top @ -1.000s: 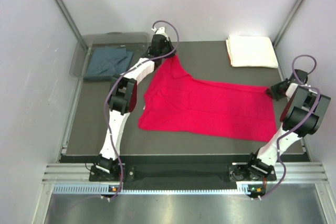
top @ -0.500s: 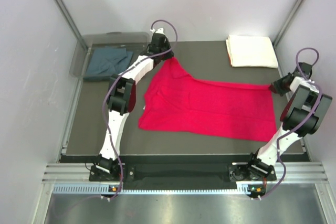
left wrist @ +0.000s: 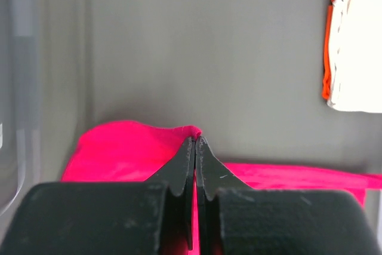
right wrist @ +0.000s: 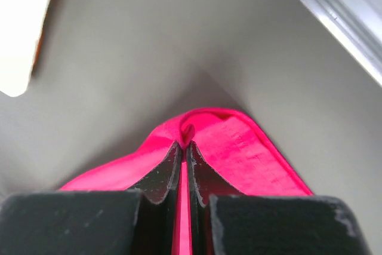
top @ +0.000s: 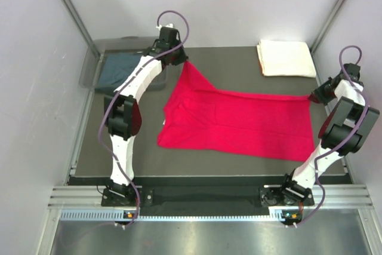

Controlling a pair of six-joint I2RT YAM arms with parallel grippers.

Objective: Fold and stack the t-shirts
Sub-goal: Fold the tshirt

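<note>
three t-shirts show in the top view. the red t-shirt (top: 239,125) lies spread across the middle of the dark table (top: 239,64). the left gripper (top: 184,62) has its far left corner, pulled up into a peak just beside the clear bin (top: 89,73). the right gripper (top: 311,96) has the far right corner at the table's right edge, and the cloth's far edge runs nearly straight toward it. the cream t-shirt (top: 286,58) sits as a neat folded rectangle in the table's far right corner, apart from the red one. the blue-grey t-shirt (top: 119,68) lies rumpled inside the bin. from up here the fingers are too small to read.

the left wrist view settles that. the left gripper (left wrist: 195,141) has its two black fingers pressed together with a tip of the red t-shirt (left wrist: 119,147) pinched between them, and cloth falls away to both sides. at upper right is the side of the cream t-shirt (left wrist: 358,58) with an orange strip (left wrist: 326,58) along its edge, which the top view shows as a thin line.

the right wrist view shows the right gripper (right wrist: 184,146) clamped likewise on a folded corner of the red t-shirt (right wrist: 239,147), its stitched hem plain to see. the cream t-shirt (right wrist: 24,22) is a bright blur at upper left. a metal frame rail (right wrist: 340,16) crosses upper right.
</note>
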